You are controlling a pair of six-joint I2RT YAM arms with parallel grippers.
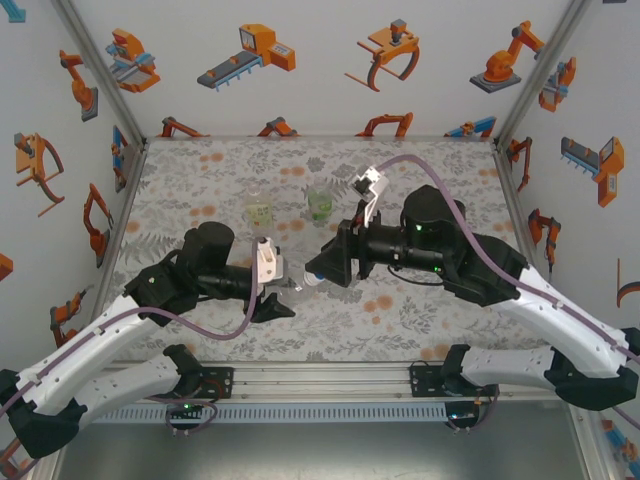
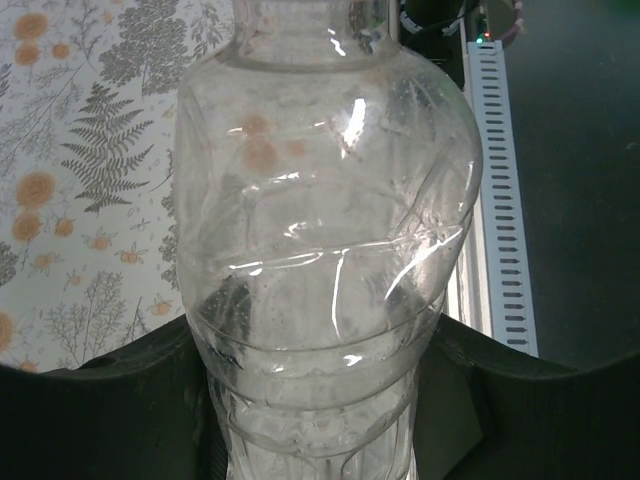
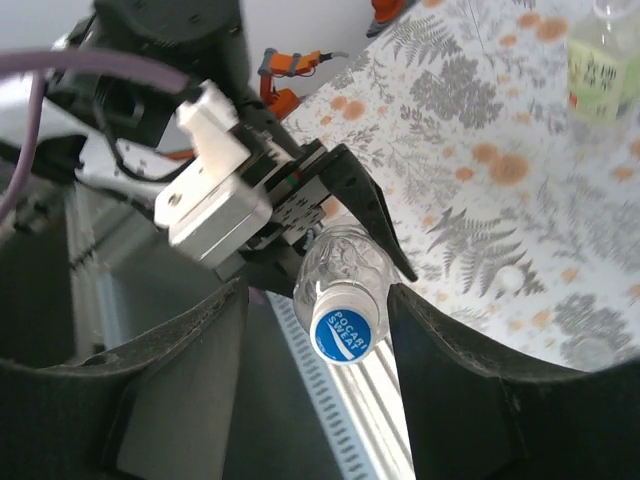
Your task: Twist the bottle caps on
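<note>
Seen from above, the left pincer (image 1: 284,296) is clamped on a clear colourless plastic bottle (image 1: 299,284). It holds the bottle well above the floral-patterned counter (image 1: 200,170), roughly over its middle. The right pincer (image 1: 314,274) faces it tip to tip. The bottle's long axis runs roughly level from the left pincer toward the right one, neck rightward. A pale yellow-green bottle (image 1: 259,212) and a bright green bottle (image 1: 321,205) stand well apart from this, toward the middle of the far edge.

In the left wrist view, the bottle's body sits squeezed between the dark fingers, its wall dented.

In the right wrist view, a blue-topped white screw cap (image 3: 345,333) sits on the neck, end-on to the camera. It lies between the right pincer's spread fingers, touching neither (as far as can be told). The cap lies straight ahead of the right pincer, so that arm is better placed to close on it and twist about the bottle's axis.
</note>
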